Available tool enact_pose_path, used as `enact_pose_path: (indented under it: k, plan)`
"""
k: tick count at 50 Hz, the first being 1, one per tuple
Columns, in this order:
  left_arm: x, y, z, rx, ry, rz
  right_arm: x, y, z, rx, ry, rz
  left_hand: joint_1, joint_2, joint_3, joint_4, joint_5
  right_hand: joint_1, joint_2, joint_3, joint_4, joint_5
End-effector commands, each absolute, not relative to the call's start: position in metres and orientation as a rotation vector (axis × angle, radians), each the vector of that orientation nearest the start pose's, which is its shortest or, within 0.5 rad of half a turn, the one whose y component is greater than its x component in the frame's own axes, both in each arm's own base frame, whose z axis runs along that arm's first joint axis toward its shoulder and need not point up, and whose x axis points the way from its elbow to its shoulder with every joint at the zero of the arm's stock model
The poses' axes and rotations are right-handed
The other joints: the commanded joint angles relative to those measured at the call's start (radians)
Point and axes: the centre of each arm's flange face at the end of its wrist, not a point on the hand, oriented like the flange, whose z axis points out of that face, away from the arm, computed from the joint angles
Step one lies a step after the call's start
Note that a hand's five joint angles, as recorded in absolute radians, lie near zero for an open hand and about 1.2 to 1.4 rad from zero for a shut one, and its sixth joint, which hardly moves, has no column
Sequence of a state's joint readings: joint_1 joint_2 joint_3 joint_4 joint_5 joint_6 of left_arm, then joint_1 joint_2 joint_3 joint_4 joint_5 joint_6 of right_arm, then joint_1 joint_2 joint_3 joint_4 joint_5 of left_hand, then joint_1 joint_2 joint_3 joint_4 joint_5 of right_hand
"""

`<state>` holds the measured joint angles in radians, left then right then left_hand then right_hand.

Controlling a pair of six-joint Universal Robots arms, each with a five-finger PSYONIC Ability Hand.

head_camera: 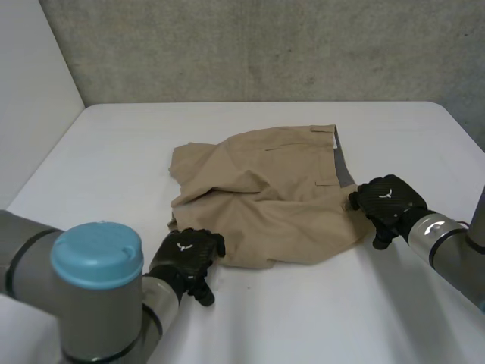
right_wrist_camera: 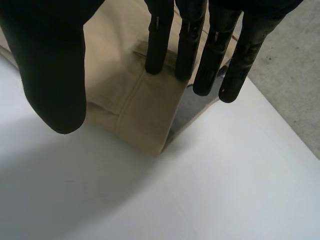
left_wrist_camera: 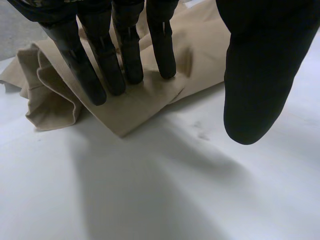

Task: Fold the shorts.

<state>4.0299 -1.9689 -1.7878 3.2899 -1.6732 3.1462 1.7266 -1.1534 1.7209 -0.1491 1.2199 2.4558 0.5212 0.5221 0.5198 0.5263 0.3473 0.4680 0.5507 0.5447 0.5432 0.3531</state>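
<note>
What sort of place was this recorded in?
Probably a robotics lab or test cell, not a home: a white table, a plain grey wall behind it, and tan shorts at the left hand and right hand.

The shorts [head_camera: 265, 197] are tan woven cloth, matt and creased, with grey lining at the waistband. Under them the white table [head_camera: 114, 152] looks smooth with a faint sheen. Beyond them, the wall [head_camera: 265, 45] is rough grey.

Diffuse light is washing bench [head_camera: 288, 318] bright & even; left robot hand is throwing soft shade beside shorts.
</note>
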Motion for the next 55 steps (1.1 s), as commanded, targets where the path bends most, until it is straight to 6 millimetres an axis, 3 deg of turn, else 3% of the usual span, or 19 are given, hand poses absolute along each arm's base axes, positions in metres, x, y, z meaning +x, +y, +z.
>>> enact_pose_path:
  k: [1, 8, 16, 20, 26, 36, 41, 48, 55]
  plan:
    - [-0.298, -0.195, 0.129, 0.824, 2.728, -1.847, 0.214, -0.308, 0.133, -1.368, 2.224, -1.776, 0.071, 0.07, 0.072, 0.066, 0.07, 0.134, 0.051, 0.057, 0.058, 0.074]
    - [-0.297, -0.216, 0.129, 0.799, 2.66, -1.875, 0.217, -0.317, 0.124, -1.384, 2.224, -1.765, 0.071, 0.07, 0.072, 0.066, 0.07, 0.137, 0.054, 0.06, 0.061, 0.077]
    - [-0.299, -0.226, 0.126, 0.828, 2.616, -1.879, 0.22, -0.327, 0.12, -1.388, 2.215, -1.782, 0.068, 0.067, 0.069, 0.063, 0.067, 0.195, 0.112, 0.118, 0.12, 0.136]
    - [-0.301, -0.229, 0.126, 0.824, 2.609, -1.892, 0.22, -0.33, 0.118, -1.385, 2.213, -1.79, 0.068, 0.067, 0.07, 0.063, 0.067, 0.345, 0.262, 0.268, 0.27, 0.285]
    - [-0.305, -0.234, 0.127, 0.817, 2.594, -1.925, 0.223, -0.336, 0.12, -1.383, 2.181, -1.845, 0.071, 0.07, 0.072, 0.066, 0.07, 0.928, 0.845, 0.851, 0.853, 0.868]
    - [-0.31, -0.243, 0.127, 0.799, 2.561, -1.989, 0.222, -0.337, 0.122, -1.361, 2.184, -1.849, 0.109, 0.108, 0.11, 0.104, 0.108, 0.928, 0.846, 0.852, 0.853, 0.869]
    - [-0.311, -0.249, 0.127, 0.782, 2.543, -2.021, 0.222, -0.335, 0.124, -1.309, 2.199, -1.836, 0.329, 0.328, 0.33, 0.324, 0.328, 0.928, 0.846, 0.852, 0.853, 0.869]
    - [-0.307, -0.258, 0.129, 0.743, 2.523, -2.048, 0.22, -0.332, 0.142, -1.19, 2.215, -1.827, 0.86, 0.859, 0.861, 0.855, 0.859, 0.928, 0.846, 0.852, 0.853, 0.869]
    - [-0.3, -0.261, 0.131, 0.716, 2.522, -2.038, 0.218, -0.324, 0.152, -1.116, 2.263, -1.75, 0.875, 0.874, 0.876, 0.87, 0.874, 0.928, 0.846, 0.852, 0.853, 0.869]
